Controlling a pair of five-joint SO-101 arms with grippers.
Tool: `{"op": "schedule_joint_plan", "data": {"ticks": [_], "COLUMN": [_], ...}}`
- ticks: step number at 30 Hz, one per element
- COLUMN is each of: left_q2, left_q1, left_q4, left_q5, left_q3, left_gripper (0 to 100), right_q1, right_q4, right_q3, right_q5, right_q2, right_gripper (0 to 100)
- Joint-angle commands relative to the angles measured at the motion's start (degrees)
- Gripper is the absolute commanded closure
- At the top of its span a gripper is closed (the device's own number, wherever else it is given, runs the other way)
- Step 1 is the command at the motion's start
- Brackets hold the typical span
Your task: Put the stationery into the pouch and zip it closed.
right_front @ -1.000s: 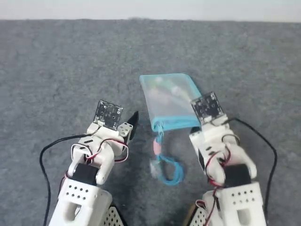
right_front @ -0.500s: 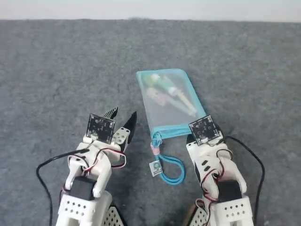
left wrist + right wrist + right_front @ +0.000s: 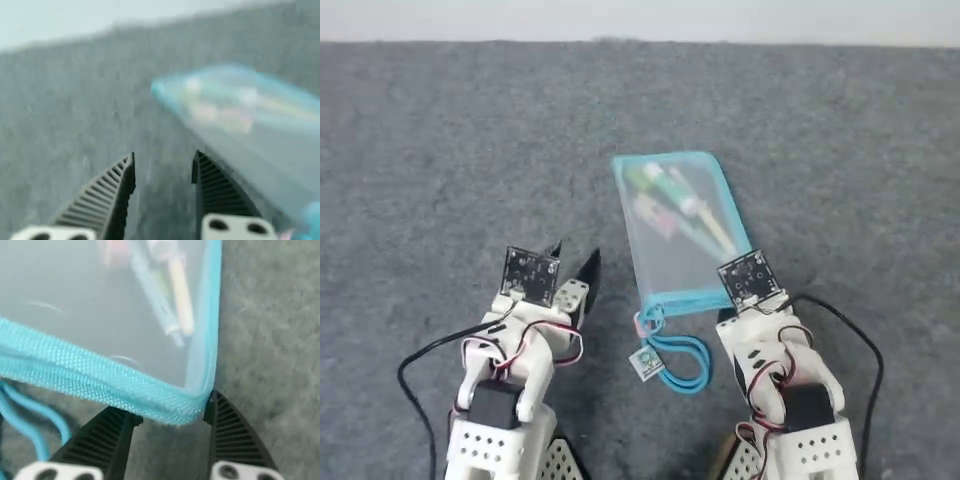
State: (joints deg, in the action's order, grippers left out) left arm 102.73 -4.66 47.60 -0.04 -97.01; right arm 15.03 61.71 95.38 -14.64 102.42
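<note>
Both arms are pulling back toward the near edge, and the pouch (image 3: 675, 225) is lying flatter than a second ago, shifted slightly nearer. The right claw (image 3: 167, 405) is sitting released, its ribbed jaws spread on either side of the pouch's corner without pinching it. The left claw (image 3: 164, 157) is hanging open too, holding nothing, just beside the pouch. The stationery (image 3: 685, 205) is resting inside (pens, by the look of them), showing through the translucent, frosted plastic. The woven blue zip (image 3: 685, 300) is appearing shut along its length, so the task is looking nearly or fully done. A looped cord (image 3: 685, 365) and small tag (image 3: 645, 362) are trailing onto the grey, felt-like counter (image 3: 440, 140).
</note>
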Motion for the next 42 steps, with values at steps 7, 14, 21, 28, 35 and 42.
{"op": "schedule_joint_plan", "data": {"ticks": [7, 14, 21, 28, 35, 42], "left_q2": [0.35, 0.35, 0.35, 0.35, 0.7, 0.7], "left_q1": [0.88, 0.53, 0.88, 0.88, 0.88, 0.88], "left_q4": [10.29, 10.46, 13.36, 14.68, 24.26, 23.91], "left_q5": [0.7, 0.7, 0.7, 0.7, 0.79, 0.79], "left_q3": [0.4, 0.4, 0.4, 0.4, 0.4, 0.4], "left_gripper": [82, 82, 82, 82, 82, 82], "right_q1": [0.4, -0.04, -0.22, -4.62, -11.21, -16.92], "right_q4": [-2.77, -2.68, 7.34, 10.33, 12.26, 13.93], "right_q3": [1.14, 1.14, 1.14, 1.14, 1.14, 1.14], "right_q5": [-5.8, -6.07, -12.4, -14.68, -14.86, -14.86], "right_q2": [0.84, 0.84, 1.45, 0.92, 1.36, 1.45], "right_gripper": [95.1, 92.4, 92.2, 92.3, 92.3, 92.3]}}
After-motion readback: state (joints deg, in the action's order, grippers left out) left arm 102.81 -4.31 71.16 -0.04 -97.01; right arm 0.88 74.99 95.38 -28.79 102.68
